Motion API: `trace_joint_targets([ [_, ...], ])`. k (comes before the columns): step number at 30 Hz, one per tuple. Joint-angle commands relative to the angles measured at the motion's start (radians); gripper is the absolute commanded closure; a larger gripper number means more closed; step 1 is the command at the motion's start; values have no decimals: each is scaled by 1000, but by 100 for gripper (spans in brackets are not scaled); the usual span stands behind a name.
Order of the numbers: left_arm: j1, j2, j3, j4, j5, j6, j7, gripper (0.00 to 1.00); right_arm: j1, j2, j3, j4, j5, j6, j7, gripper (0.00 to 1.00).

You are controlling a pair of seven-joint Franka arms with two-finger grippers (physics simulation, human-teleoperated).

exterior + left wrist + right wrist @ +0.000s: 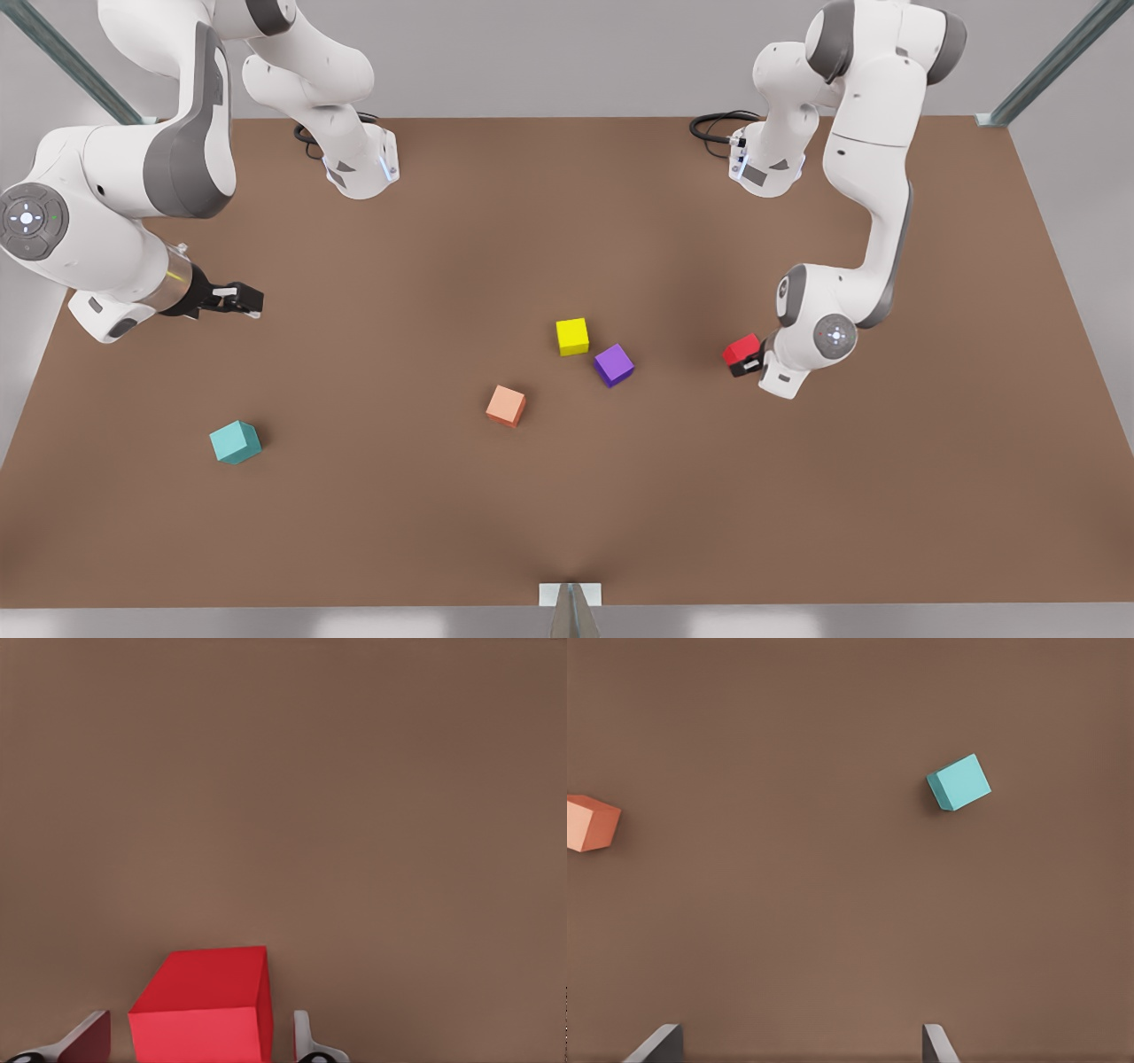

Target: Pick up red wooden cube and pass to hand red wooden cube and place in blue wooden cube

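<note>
The red wooden cube [741, 349] is at the front view's right, and my left gripper [749, 363] stands around it. In the left wrist view the cube [199, 1005] sits between the two fingers [304, 1038], which are open, with a narrow gap on each side. The blue wooden cube [235, 441], teal in colour, rests on the table at the front view's left; the right wrist view shows this cube [959, 782] too. The hand, my right gripper [251, 301], hovers open and holds nothing, farther back than the teal cube.
A yellow cube [572, 337], a purple cube [613, 364] and a salmon-orange cube [506, 406] lie near the middle of the brown table [567, 496]. The two arm bases stand at the table's far edge.
</note>
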Motion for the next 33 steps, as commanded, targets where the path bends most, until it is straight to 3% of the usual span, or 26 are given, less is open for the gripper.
trace_joint_targets([
  [1, -1, 0, -1, -2, 3, 18, -204, 0, 0, -1, 0, 0, 0, -1, -9, 0],
  [18, 1, 52, -2, -66, 0, 106, -169, 0, 2, 0, 0, -2, 3, -9, -13, 0],
  [22, -2, 69, -4, -65, -2, 124, -171, 11, 0, 0, 0, -7, 5, -11, -13, 0],
  [24, -4, 69, -5, -63, -2, 124, -169, 34, 0, 0, 0, -7, 5, -11, -11, 0],
  [25, -2, 63, -5, -54, -6, 121, -172, 38, 2, 0, 0, -7, 5, -11, -11, 0],
  [27, -2, 40, -13, -26, -31, 107, -169, 38, 2, 0, 0, -7, 5, -11, -11, 0],
  [31, 7, 72, -77, 312, -143, -256, -169, 40, 3, 5, 1, -7, 12, -8, -11, 0],
  [33, 4, 181, -122, 659, -307, -529, -161, 40, 29, 53, 21, 4, 31, 14, -40, 0],
])
